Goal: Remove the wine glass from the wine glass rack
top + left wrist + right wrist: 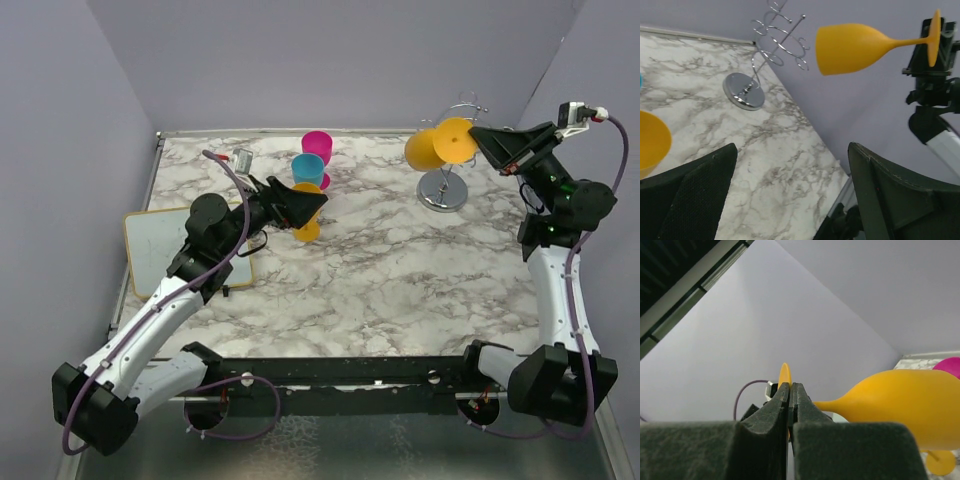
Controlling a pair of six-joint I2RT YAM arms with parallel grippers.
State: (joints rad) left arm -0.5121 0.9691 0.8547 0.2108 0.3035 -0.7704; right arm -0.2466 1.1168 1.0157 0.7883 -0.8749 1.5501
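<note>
The right end effector (482, 137) is clamped shut on the foot of the yellow wine glass (428, 150), its fingers pinching the thin disc edge-on, as the right wrist view shows (790, 392). The glass (905, 410) hangs in the air on its side. Its long axis runs roughly level, with the foot at the end effector and the stem and bowl reaching away from it toward the middle of the counter (380, 270) and the left arm.

The wine glass rack (443, 188) stands on the counter just below and beside the glass. From the left wrist view the bowl (855, 47) appears clear of the rack's wire loops (780, 45), with a gap between them, so the glass seems to be free of the rack already. What is left is probably to carry it off sideways, along its own axis or away from the post, so that the bowl does not swing back into the loops.

The left end effector (315, 200) hangs with its jaws wide apart and holds nothing, well away from the glass. The right arm is plainly the one in charge.
</note>
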